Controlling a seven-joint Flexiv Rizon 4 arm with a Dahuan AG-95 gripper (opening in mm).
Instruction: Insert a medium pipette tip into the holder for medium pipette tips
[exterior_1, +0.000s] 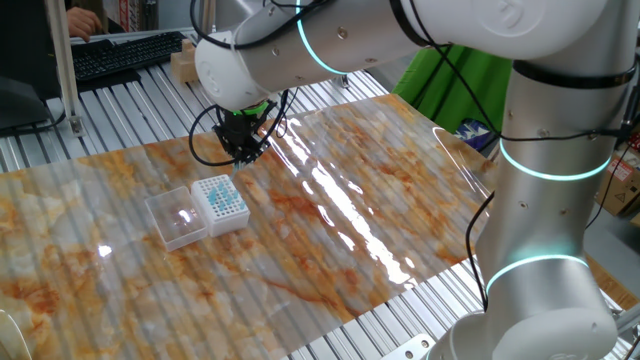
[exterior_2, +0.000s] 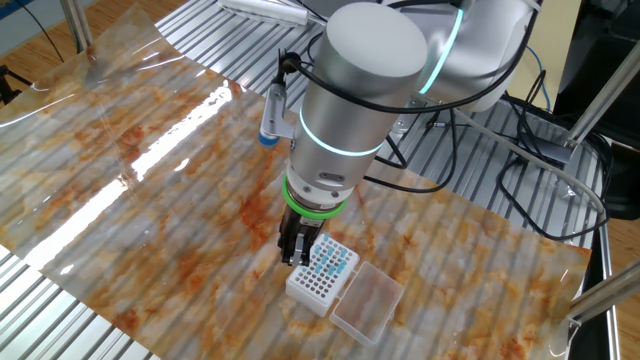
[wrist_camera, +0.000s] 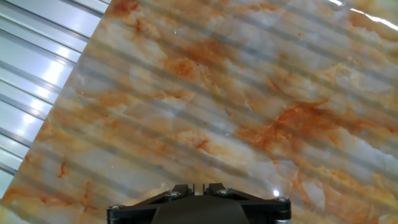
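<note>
The holder for medium pipette tips (exterior_1: 220, 203) is a small white box with a teal-dotted grid top, and its clear lid (exterior_1: 178, 220) lies open beside it. It also shows in the other fixed view (exterior_2: 322, 275). My gripper (exterior_1: 243, 152) hangs just above the mat, close behind the holder and slightly off its grid (exterior_2: 298, 258). The fingers are closed together. In the hand view a pale sliver, the medium pipette tip (wrist_camera: 199, 187), sits pinched between the jaws. The rest of the tip is hidden. The holder is out of the hand view.
A glossy marbled orange mat (exterior_1: 350, 210) covers the slatted metal table (exterior_1: 60, 150). A keyboard (exterior_1: 120, 55) lies at the far edge. Cables (exterior_2: 540, 180) hang beside the arm's base. A blue-tipped device is mounted on the arm's wrist.
</note>
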